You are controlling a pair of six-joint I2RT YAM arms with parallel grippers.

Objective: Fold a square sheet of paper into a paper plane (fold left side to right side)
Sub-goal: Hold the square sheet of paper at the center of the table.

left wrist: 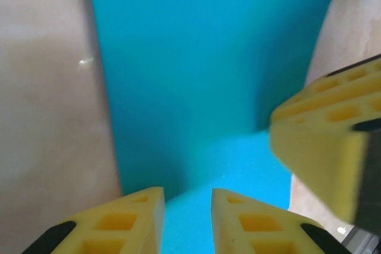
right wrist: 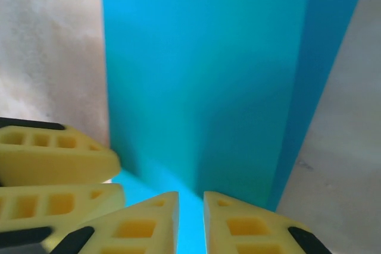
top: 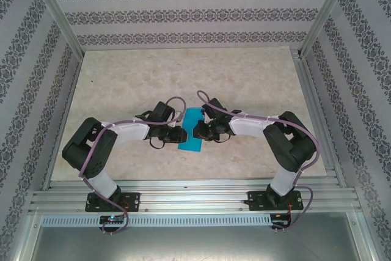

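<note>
The square sheet of paper (top: 194,116), bright cyan-blue, lies folded into a narrow upright strip at the middle of the table. Both grippers meet over its lower half. My left gripper (top: 181,136) comes in from the left. In the left wrist view its yellow fingertips (left wrist: 187,197) stand a small gap apart above the blue paper (left wrist: 202,75). My right gripper (top: 197,131) comes in from the right. Its fingertips (right wrist: 191,200) hover over the paper (right wrist: 202,75) with only a narrow slit between them. Each wrist view catches the other gripper's fingers (left wrist: 321,141) (right wrist: 59,159).
The beige marbled tabletop (top: 134,77) surrounds the paper. Aluminium frame rails (top: 195,191) run along the near edge and the sides. Patterned walls enclose the cell on three sides.
</note>
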